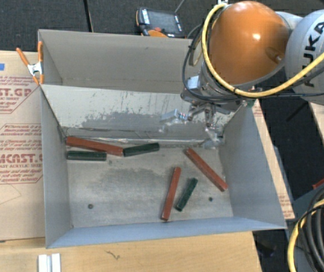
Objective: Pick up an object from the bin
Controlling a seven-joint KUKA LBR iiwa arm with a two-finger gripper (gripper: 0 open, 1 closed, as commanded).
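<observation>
Hanging over the bin (pixel 54 174) at the upper right of the frame, the claw (pixel 211 128) is near a red stick (pixel 206 170) just below it. I cannot tell if the claw is open. The stick looks light and hard, so grab its middle.

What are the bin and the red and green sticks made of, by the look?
Bin: grey sheet metal, dull, scuffed pale on the back wall. Red sticks and green sticks: matte, uniform colour; probably plastic or painted wood, can't tell which.
</observation>
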